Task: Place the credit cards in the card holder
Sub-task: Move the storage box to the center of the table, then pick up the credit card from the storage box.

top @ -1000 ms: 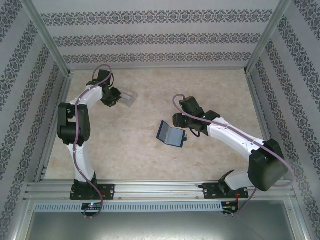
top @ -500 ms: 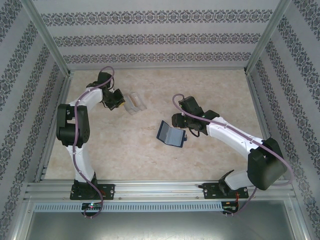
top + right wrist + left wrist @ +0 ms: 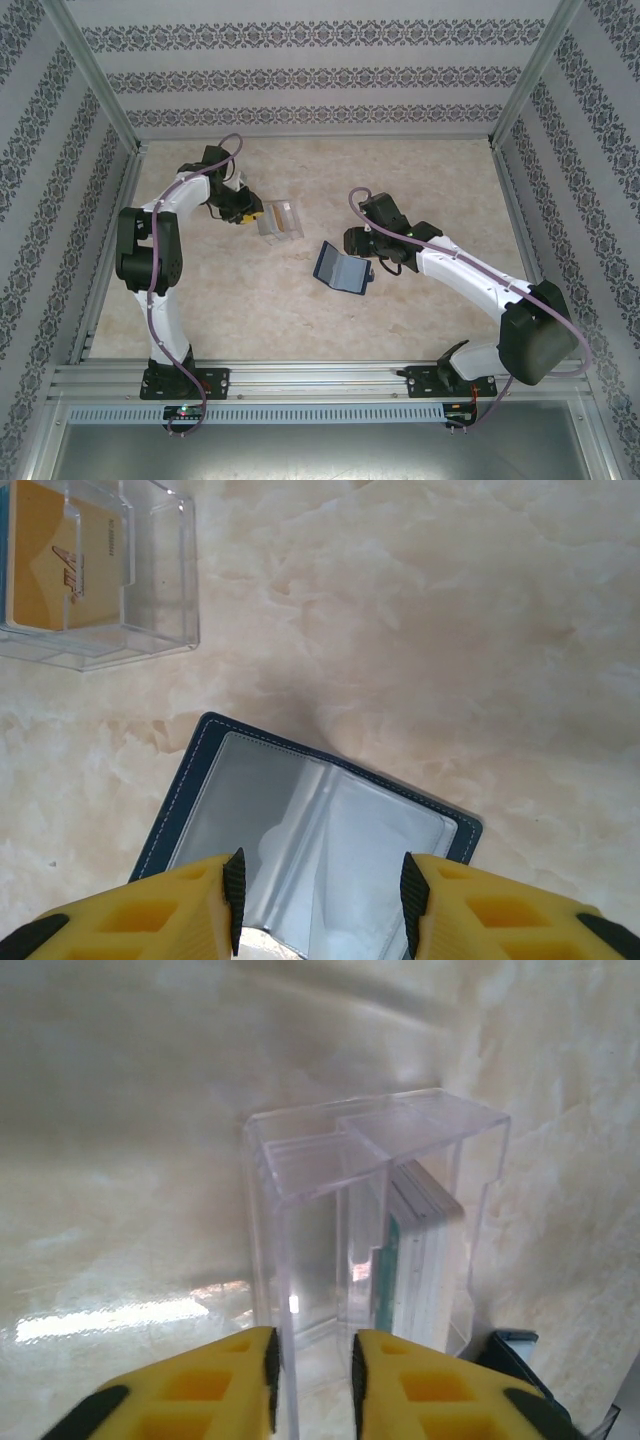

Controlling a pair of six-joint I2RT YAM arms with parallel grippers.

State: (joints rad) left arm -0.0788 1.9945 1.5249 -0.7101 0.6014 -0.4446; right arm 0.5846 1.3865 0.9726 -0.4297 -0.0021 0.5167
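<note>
Mid-table, the open card holder (image 3: 341,269) lies long axis slanting left-to-right, beneath the right gripper (image 3: 320,900). Left gripper (image 3: 312,1370) straddles the clear box (image 3: 278,217) wall; credit cards (image 3: 62,555) inside.

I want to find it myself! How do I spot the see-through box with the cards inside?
Look at the pale marble-patterned table, then at the white left arm along its left side. Just in front of the left gripper lies the clear plastic box, yellow-orange cards showing through. Unlike the open dark-blue card holder nearby, you can see through it.
</note>
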